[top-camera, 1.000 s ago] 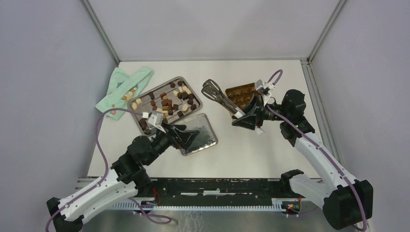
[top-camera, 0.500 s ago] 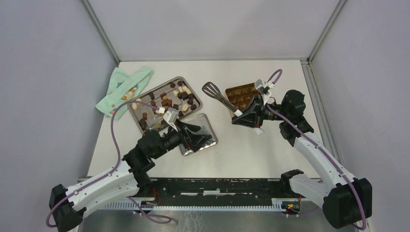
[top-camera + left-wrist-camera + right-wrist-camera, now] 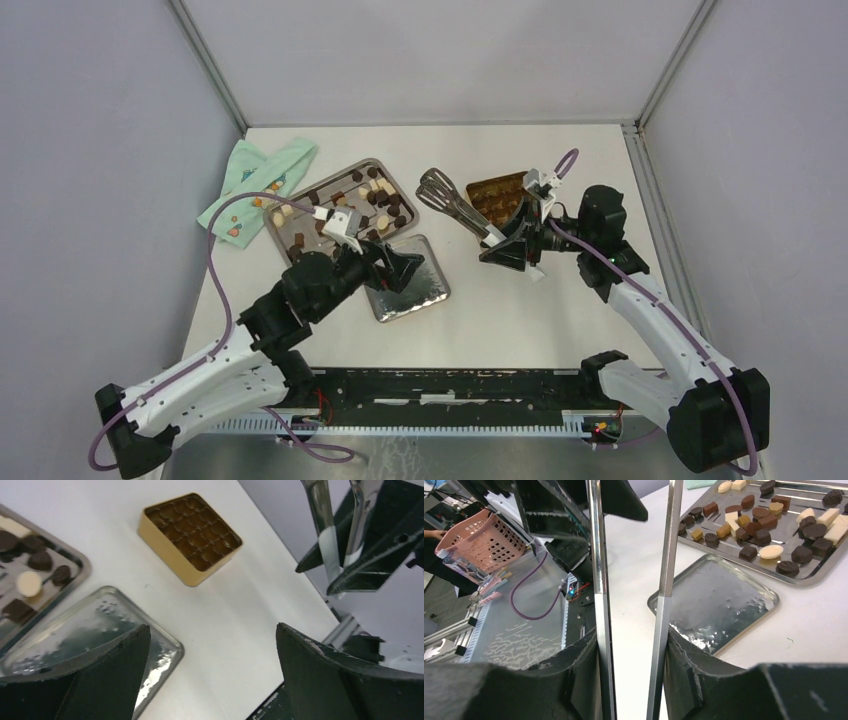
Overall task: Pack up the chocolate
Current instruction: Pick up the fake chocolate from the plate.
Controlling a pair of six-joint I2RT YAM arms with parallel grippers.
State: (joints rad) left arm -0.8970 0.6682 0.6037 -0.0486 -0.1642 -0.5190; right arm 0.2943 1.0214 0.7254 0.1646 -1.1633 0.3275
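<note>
Steel small tray (image 3: 430, 287) nearest. The left claw (image 3: 408, 268) hangs over it, spread wide and holding nothing; in the last second it swung up-left toward the chocolate (image 3: 383, 197). All pieces sit on the big tray (image 3: 412, 208) just beyond. The right claw (image 3: 508, 240) grips the tongs (image 3: 440, 188): blades pinched shut half a second ago, now sprung apart with no piece between them. Probably a test squeeze. Gold tin (image 3: 495, 192) cells look unfilled. Open tabletop (image 3: 470, 300) between trays and tin, edges well off.
</note>
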